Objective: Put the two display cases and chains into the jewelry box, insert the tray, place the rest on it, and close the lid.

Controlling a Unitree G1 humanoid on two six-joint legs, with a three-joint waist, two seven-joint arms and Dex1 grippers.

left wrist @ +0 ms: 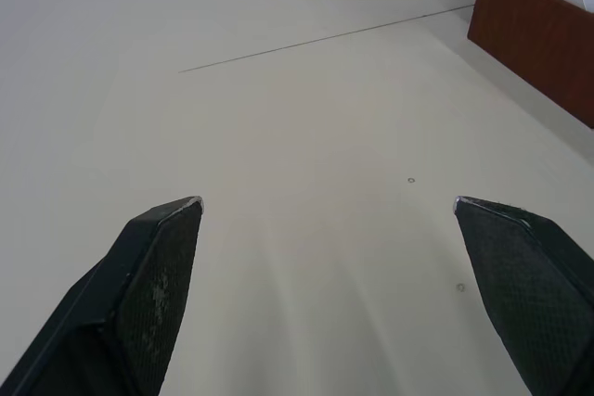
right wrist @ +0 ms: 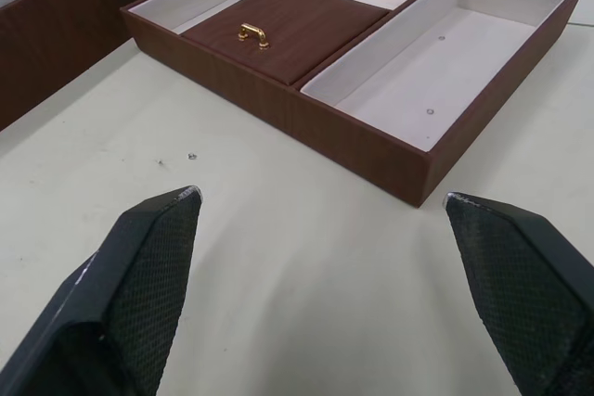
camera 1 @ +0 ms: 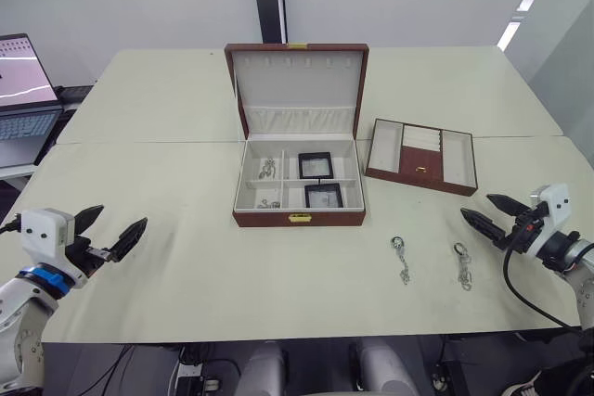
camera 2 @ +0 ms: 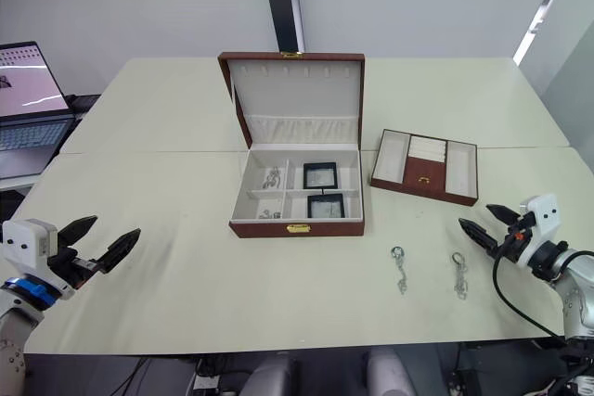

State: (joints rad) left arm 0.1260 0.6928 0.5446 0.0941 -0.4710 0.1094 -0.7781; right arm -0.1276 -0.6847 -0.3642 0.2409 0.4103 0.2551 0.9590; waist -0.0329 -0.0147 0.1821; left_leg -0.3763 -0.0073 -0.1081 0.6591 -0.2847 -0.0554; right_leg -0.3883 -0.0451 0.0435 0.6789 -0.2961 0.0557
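The jewelry box (camera 1: 299,183) stands open at the centre of the table (camera 1: 186,266), its lid (camera 1: 297,85) upright behind it. Both display cases are already inside, one (camera 1: 315,165) in the far right compartment and the other (camera 1: 323,196) in the near right compartment. Some chains (camera 1: 268,170) lie in the left compartments, one cluster farther back and another (camera 1: 269,203) nearer the clasp. The tray (camera 1: 421,155) sits on the table just to the right of the box, not yet inserted; its middle section carries a brown cover with a small gold handle (right wrist: 251,34) and ring rolls behind it. Two further chains lie on the bare table in front of the tray, one (camera 1: 401,259) nearer the box and one (camera 1: 462,264) nearer the right gripper (camera 1: 484,211). That gripper hovers near the table's right edge with its fingers spread wide and nothing between them, pointing toward the tray. The left gripper (camera 1: 109,229) hovers well to the left of the box, also spread wide and empty. In my judgement the loading of the box is done and tray insertion is the step in hand; the next move calls for the right gripper to take the tray, likely by a wall, lift it level and lower it squarely into the box. No brand, label or legible writing is visible on any item.
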